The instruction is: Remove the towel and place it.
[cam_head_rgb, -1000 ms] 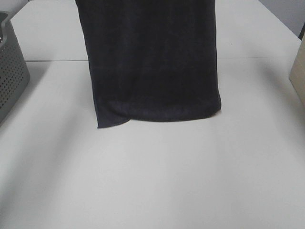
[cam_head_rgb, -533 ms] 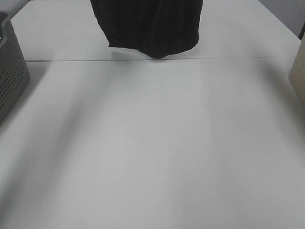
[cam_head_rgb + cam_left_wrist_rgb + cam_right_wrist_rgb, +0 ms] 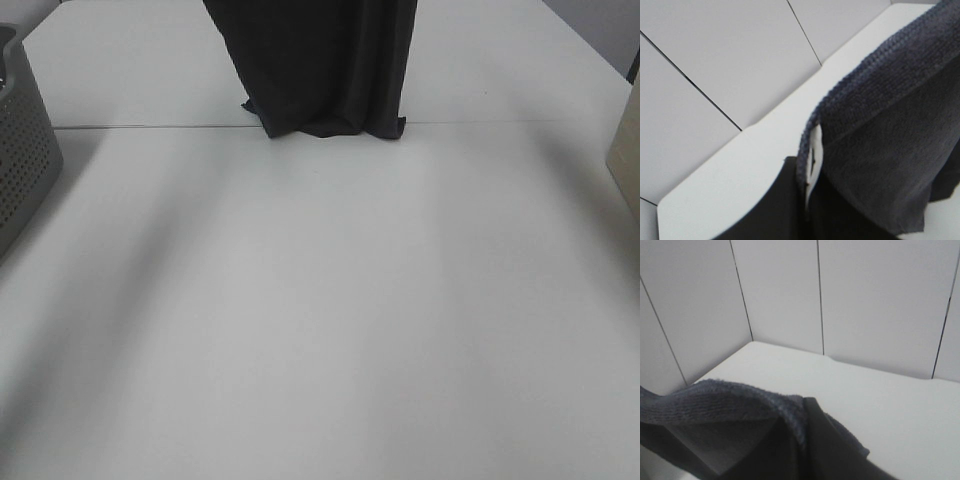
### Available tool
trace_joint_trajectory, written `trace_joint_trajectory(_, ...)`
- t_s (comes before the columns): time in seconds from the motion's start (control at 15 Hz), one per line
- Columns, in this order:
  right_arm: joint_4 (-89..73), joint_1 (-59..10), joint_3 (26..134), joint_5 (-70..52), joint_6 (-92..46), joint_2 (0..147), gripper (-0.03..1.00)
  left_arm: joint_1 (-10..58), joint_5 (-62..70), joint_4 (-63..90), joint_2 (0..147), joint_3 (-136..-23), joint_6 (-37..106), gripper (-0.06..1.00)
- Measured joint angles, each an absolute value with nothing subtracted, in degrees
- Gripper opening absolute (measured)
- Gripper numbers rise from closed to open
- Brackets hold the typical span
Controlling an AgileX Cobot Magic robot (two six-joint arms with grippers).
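At far middle of bench [image 3: 320,330], towel [image 3: 320,60] hangs down, bottom hem crumpled on the surface at the seam. Top hem clamped in left pincer [image 3: 807,196] and right pincer [image 3: 802,442], tips mostly cloth-covered. Grey perforated basket [image 3: 22,150] at left edge.

Towel [image 3: 320,60] dark navy, perhaps black; table [image 3: 320,320] white; basket [image 3: 25,150] grey.

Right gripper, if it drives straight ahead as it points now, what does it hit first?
Beyond the towel it grips, likely the panelled wall behind; depth unclear.
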State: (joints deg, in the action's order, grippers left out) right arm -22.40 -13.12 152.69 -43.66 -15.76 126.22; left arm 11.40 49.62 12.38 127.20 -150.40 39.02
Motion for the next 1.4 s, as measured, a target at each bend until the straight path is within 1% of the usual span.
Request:
trace_joint_trajectory(0.07,-22.35,-13.12,152.69,-46.41,-15.76,126.22,0.01,11.4,55.18,12.38,127.2,-150.4,38.79,0.0)
trace_joint_trajectory(0.13,-22.35,-13.12,152.69,-48.13,-15.76,126.22,0.01,11.4,57.64,12.26,127.2,-150.4,38.5,0.0)
trace_joint_trajectory(0.27,-22.29,-13.12,152.69,-55.23,-15.76,126.22,0.01,11.4,67.78,9.28,127.2,-150.4,35.7,0.0)
trace_joint_trajectory(0.4,-22.29,-13.12,152.69,-66.0,-15.76,126.22,0.01,11.4,69.33,3.55,126.85,-149.26,31.34,0.0)
trace_joint_trajectory(0.53,-21.83,-13.12,152.69,-69.39,-15.76,126.22,0.01,11.4,69.33,1.32,125.71,-145.47,29.16,0.0)
trace_joint_trajectory(0.67,-22.46,-13.18,152.69,-69.96,-15.41,126.22,0.01,11.69,69.16,0.0,122.21,-138.37,26.81,0.0)
trace_joint_trajectory(0.73,-22.92,-13.29,152.69,-70.07,-14.73,126.17,0.01,11.8,69.04,0.0,118.83,-132.93,26.24,0.0)
trace_joint_trajectory(0.87,-25.38,-13.98,150.46,-70.3,-13.46,125.13,0.01,11.8,68.81,-1.26,111.04,-122.33,25.55,0.0)
trace_joint_trajectory(0.93,-26.18,-14.5,149.37,-70.36,-13.18,124.45,0.01,11.8,68.81,-2.01,108.75,-119.69,25.15,0.0)
trace_joint_trajectory(1.13,-26.64,-18.33,139.17,-70.3,-12.83,117.8,0.01,11.75,68.93,-5.27,96.77,-107.31,24.52,0.0)
trace_joint_trajectory(1.27,-26.24,-19.82,127.25,-70.19,-13.01,112.36,0.01,11.63,68.98,-4.98,91.21,-99.98,24.52,0.0)
trace_joint_trajectory(1.4,-26.18,-20.0,114.82,-70.02,-13.12,106.4,0.01,11.63,68.87,-1.2,86.57,-92.13,24.01,0.0)
